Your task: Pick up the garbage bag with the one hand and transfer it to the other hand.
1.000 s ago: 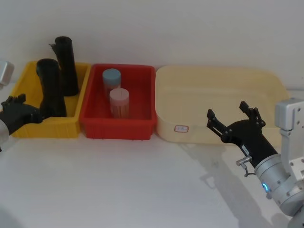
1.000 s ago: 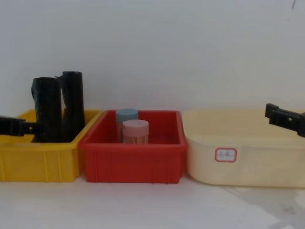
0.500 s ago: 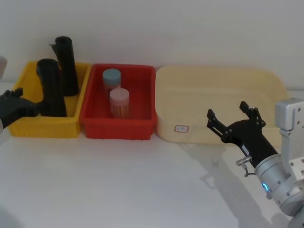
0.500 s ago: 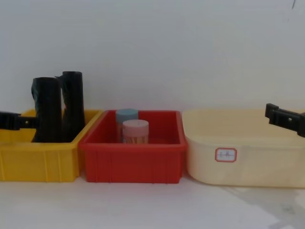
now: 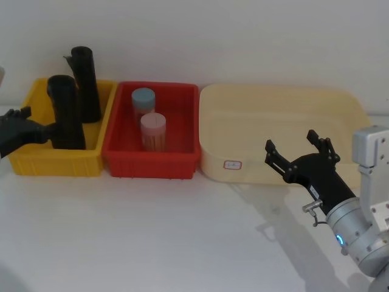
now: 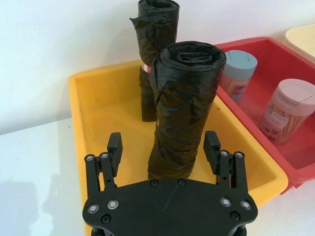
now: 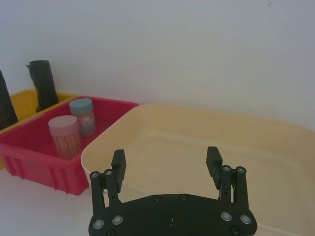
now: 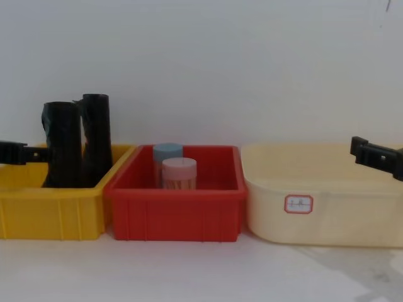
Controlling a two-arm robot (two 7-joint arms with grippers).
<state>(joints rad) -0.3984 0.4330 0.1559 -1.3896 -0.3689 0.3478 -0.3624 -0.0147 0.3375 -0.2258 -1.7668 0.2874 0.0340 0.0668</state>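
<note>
Garbage bag (image 6: 184,108) stands upright in the yellow bin (image 5: 58,163), near its front wall. A slimmer black roll (image 5: 85,85) stands behind it by the back wall. The left gripper (image 6: 163,142) holds its fingers spread on either side of the roll's lower part, not clamped on it. The right gripper (image 5: 292,141), fingers likewise spread and empty, hovers at the front rim of the cream tub (image 5: 340,103), well apart beyond the red bin (image 5: 152,164).
</note>
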